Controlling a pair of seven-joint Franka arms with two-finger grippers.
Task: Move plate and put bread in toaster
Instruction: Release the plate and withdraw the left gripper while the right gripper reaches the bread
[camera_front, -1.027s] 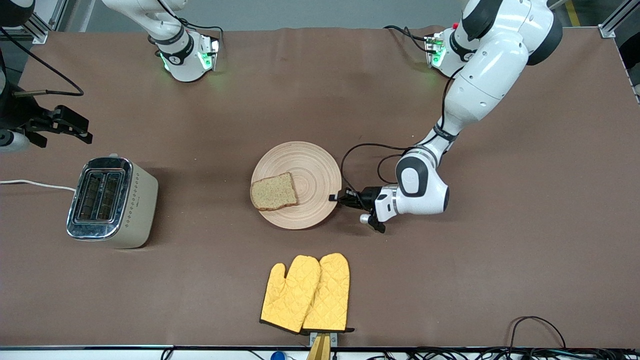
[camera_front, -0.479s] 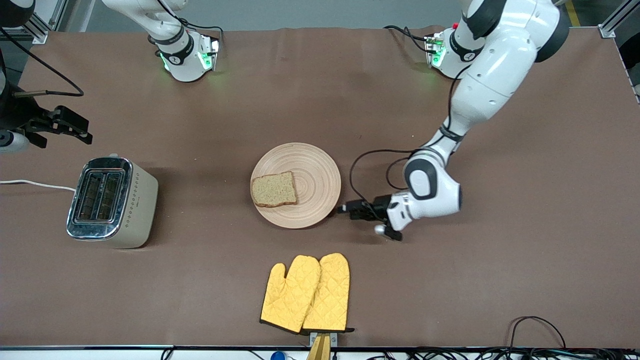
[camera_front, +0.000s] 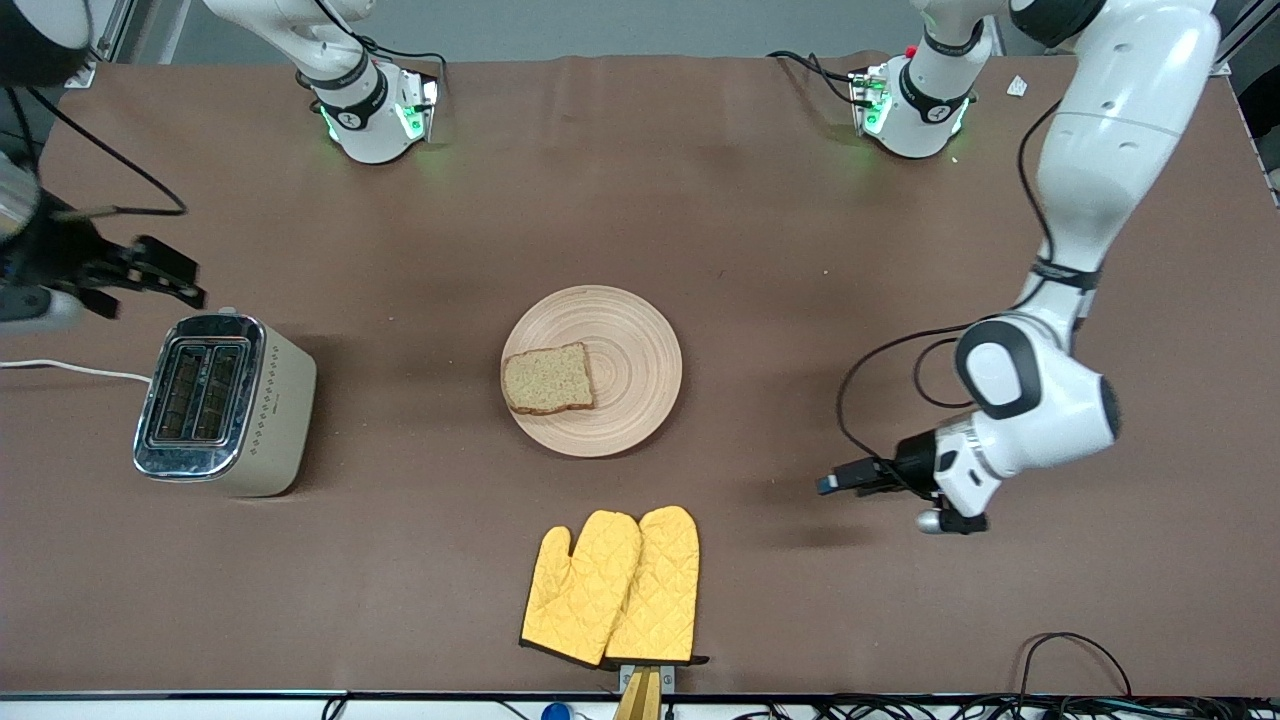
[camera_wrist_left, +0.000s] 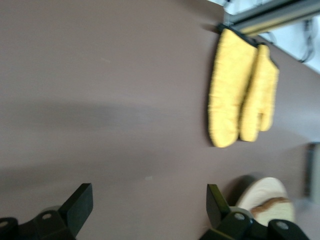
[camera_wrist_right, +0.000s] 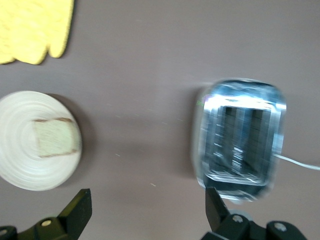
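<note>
Nearest the front camera lie two yellow oven mitts (camera_front: 612, 585); the left gripper (camera_front: 838, 483), jaws wide and empty, hovers over bare table toward the left arm's end. Farther from the camera, at mid-table, the plate (camera_front: 635, 345) carries the bread (camera_front: 547, 380), with the toaster (camera_front: 222, 403) toward the right arm's end. The right gripper (camera_front: 170, 275), also wide and empty, hangs high over the table beside the toaster.

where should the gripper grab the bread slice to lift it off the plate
Probably from straight above, fingers across two opposite crust edges of the bread. It lies flat on the plate, at the edge toward the toaster, so a side approach would likely hit the plate. The right gripper, open over the table by the toaster, is the farther one.
</note>
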